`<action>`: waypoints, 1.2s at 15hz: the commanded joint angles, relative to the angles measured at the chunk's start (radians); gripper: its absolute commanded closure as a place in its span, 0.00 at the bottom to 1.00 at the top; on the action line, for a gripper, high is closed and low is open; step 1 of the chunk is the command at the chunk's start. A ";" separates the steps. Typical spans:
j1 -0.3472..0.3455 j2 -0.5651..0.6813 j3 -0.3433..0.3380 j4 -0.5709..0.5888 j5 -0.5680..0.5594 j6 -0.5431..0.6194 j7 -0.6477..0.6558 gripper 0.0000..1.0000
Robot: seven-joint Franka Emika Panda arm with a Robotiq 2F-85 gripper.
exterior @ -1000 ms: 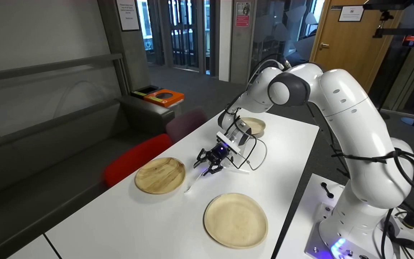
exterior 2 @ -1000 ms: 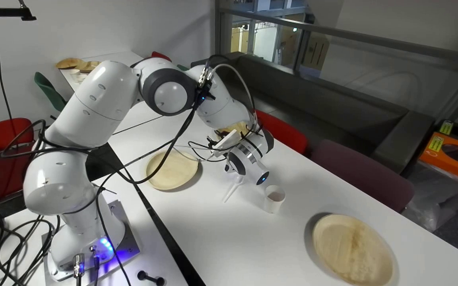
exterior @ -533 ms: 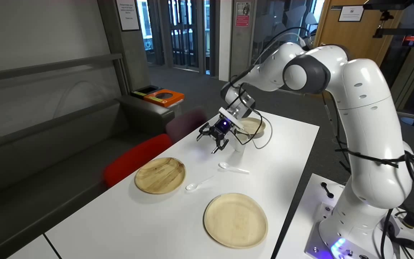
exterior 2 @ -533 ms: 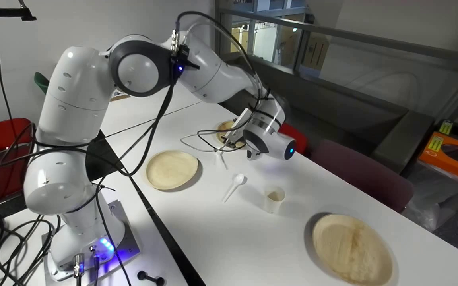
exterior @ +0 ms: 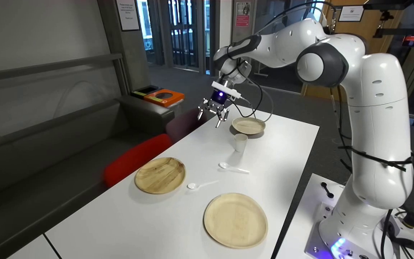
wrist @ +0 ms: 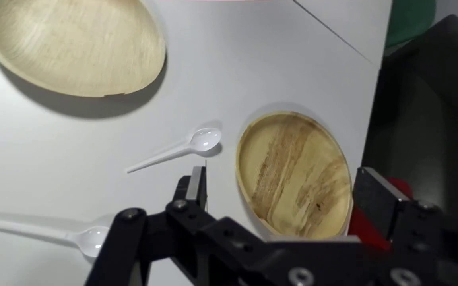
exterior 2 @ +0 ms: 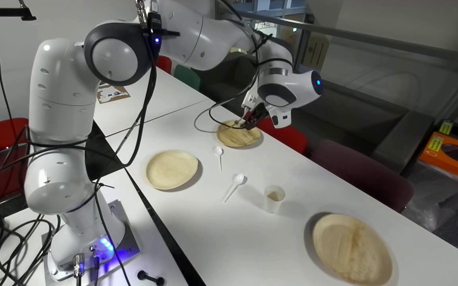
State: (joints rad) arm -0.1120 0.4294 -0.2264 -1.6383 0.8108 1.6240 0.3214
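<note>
1. Wrist view: The fingers (wrist: pixel 195 184) are set wide apart. Plate A (wrist: pixel 292 178), grained, shows in the gap between them, down on the table (wrist: pixel 221 79). Spoon A (wrist: pixel 187 148) lies flat on the table past one fingertip, its bowl directed at plate A and near it. Spoon B (wrist: pixel 50 233) lies outside the same finger, bowl end nearest to it. Plate B (wrist: pixel 78 43), pale, lies farther out, cut off by the frame edge.
2. In an exterior view: The fingers hang clear of the table, tips down and spread. The cup (exterior: pixel 240 142) stands upright, lower than the fingers and to one side; plate C (exterior: pixel 249 126) lies past it. Spoon A lies below finger level, between plate A and spoon B, touching neither.
3. In an exterior view: The arm (exterior 2: pixel 213 43) partly covers the fingers; their spread cannot be read here. The red chair (exterior 2: pixel 282 135) stands behind them, past the table edge.
</note>
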 commanded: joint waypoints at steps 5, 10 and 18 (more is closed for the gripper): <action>0.055 -0.017 0.111 0.004 -0.354 -0.025 -0.052 0.00; 0.075 0.004 0.158 0.011 -0.477 -0.008 -0.059 0.00; 0.089 -0.022 0.157 -0.028 -0.545 0.048 -0.104 0.00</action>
State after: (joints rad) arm -0.0290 0.4406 -0.0737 -1.6301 0.3284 1.6191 0.2617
